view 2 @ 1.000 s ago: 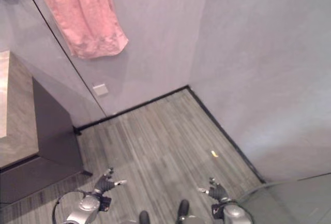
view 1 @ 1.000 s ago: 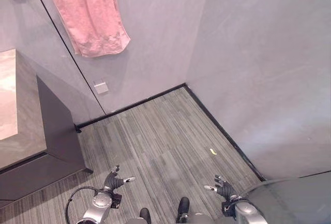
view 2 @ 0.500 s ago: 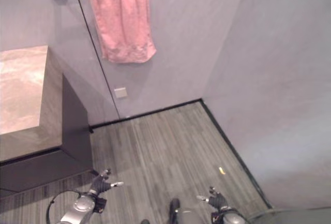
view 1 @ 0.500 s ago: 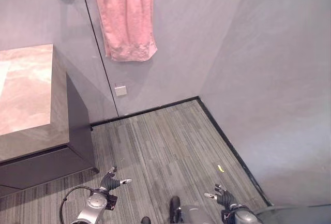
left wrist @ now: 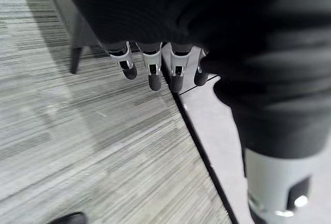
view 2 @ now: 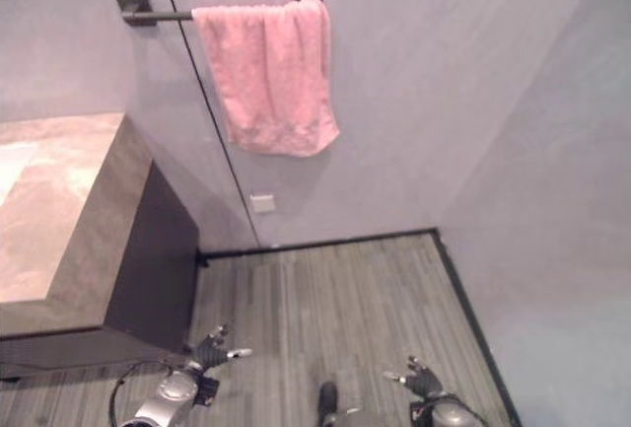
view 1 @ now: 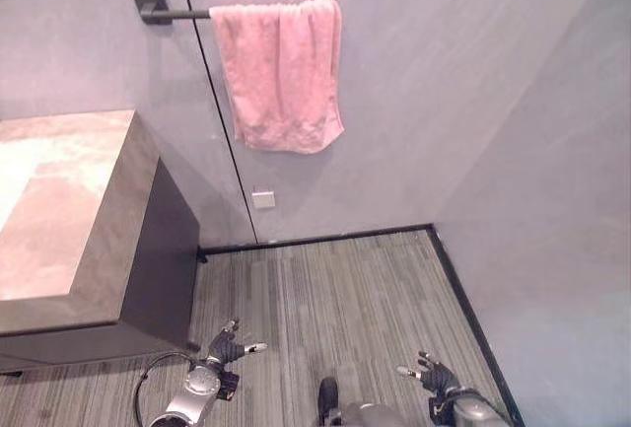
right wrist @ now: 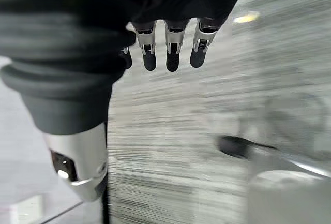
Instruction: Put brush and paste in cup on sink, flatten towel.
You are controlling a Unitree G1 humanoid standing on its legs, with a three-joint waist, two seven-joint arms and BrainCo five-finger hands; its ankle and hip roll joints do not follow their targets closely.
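A pink towel (view 1: 281,70) hangs bunched over the right end of a black wall bar (view 1: 174,14), high on the grey wall. My left hand (view 1: 226,350) hangs low over the floor at the bottom left, fingers (left wrist: 150,71) relaxed and holding nothing. My right hand (view 1: 434,378) is low at the bottom right, its fingers (right wrist: 172,50) also straight and empty. Both hands are far below the towel.
A brown stone-topped vanity (view 1: 69,212) with dark sides stands at the left against the wall. A small white wall plate (view 1: 263,198) sits below the towel. Grey striped flooring (view 1: 345,289) runs to the corner, with a black skirting strip (view 1: 325,241) along the walls.
The camera has swung, so the towel, bar and vanity now sit further right and lower in the picture. Both hands stay low and open.
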